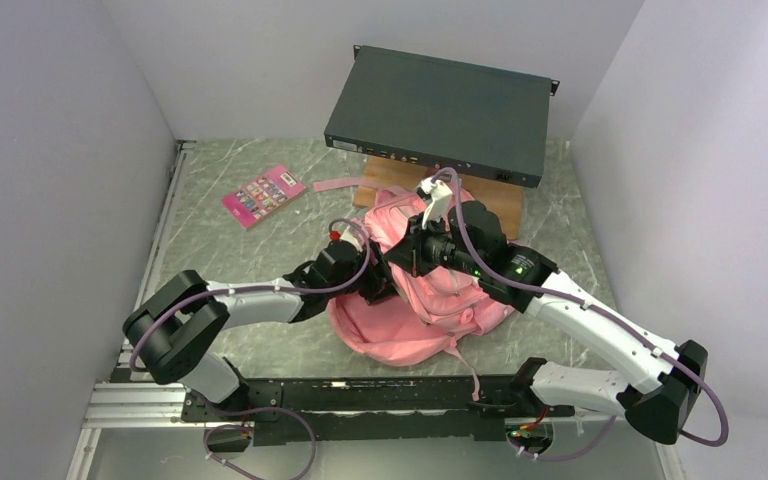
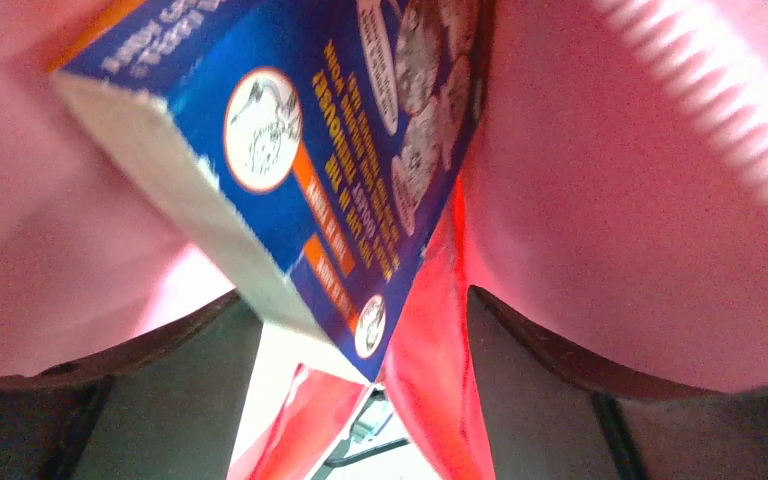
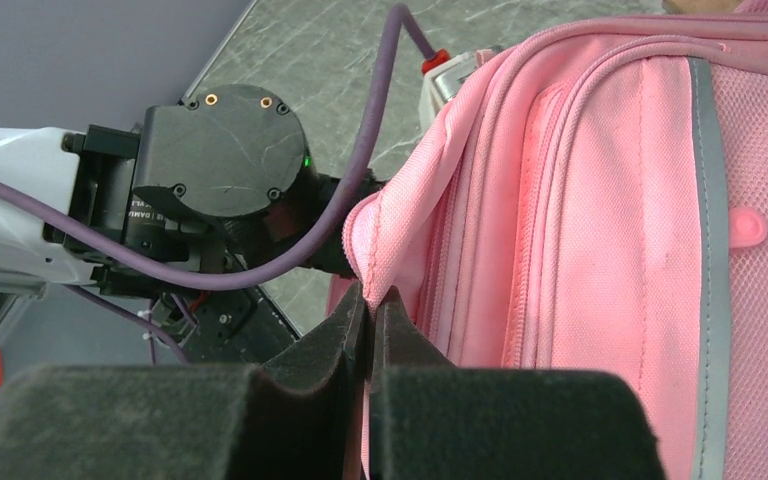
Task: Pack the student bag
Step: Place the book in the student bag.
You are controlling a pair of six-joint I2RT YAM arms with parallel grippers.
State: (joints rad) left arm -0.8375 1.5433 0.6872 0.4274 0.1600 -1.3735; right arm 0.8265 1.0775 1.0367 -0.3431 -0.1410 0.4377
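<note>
The student bag (image 1: 430, 310) lies in the middle of the table (image 1: 260, 340), its top end toward the far edge, just before a dark flat case (image 1: 440, 115). Its mouth faces the left edge, so the left arm is the one that reaches into it. The left gripper (image 2: 358, 330) is inside the pink lining with its jaws wide apart and clamped on nothing. A blue printed box (image 2: 290, 150) lies directly ahead of it, deeper in the bag. The box's long axis is tilted across the gap, and one corner dips between the fingers. The right gripper (image 3: 370, 310) comes from the other side, pinched tight on the fabric rim of the opening and holding it up. In my judgement, the way out for the left gripper is straight back toward the left edge, away from the box.
</note>
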